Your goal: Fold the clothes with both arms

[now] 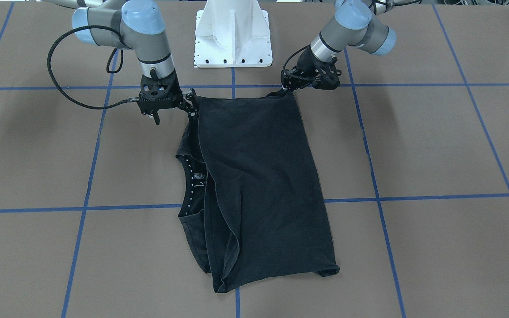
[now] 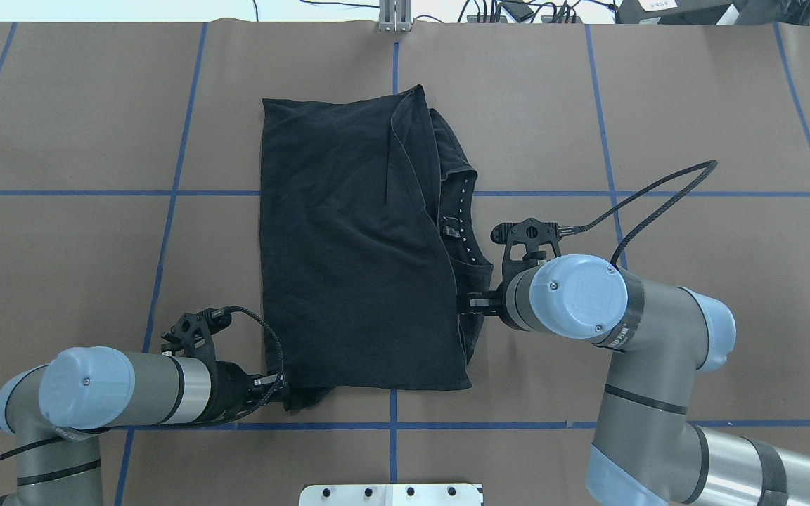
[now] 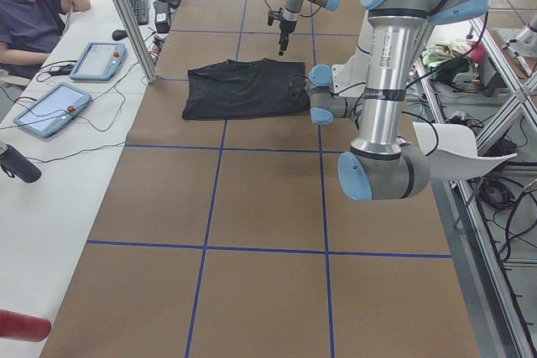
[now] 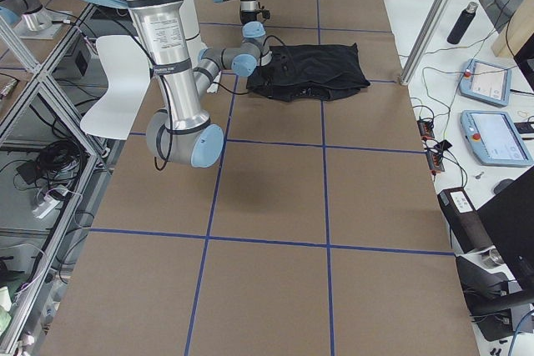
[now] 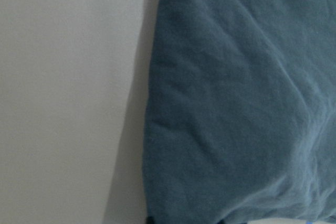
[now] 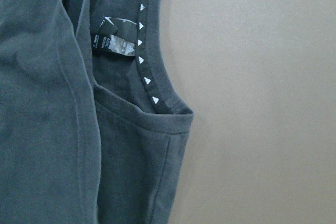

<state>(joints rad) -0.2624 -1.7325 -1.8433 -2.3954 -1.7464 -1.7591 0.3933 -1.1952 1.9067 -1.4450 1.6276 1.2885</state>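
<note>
Overhead exterior, left claw [image 2: 280,388], right claw [image 2: 472,303] at T-shirt [image 2: 349,246] edges, grip unclear, pedestal [image 2: 391,494] near.

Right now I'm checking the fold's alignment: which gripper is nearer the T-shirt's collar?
Right. The right gripper sits at the shirt's edge just below the collar. The left gripper is at the opposite near corner, across the shirt from the collar.
</note>
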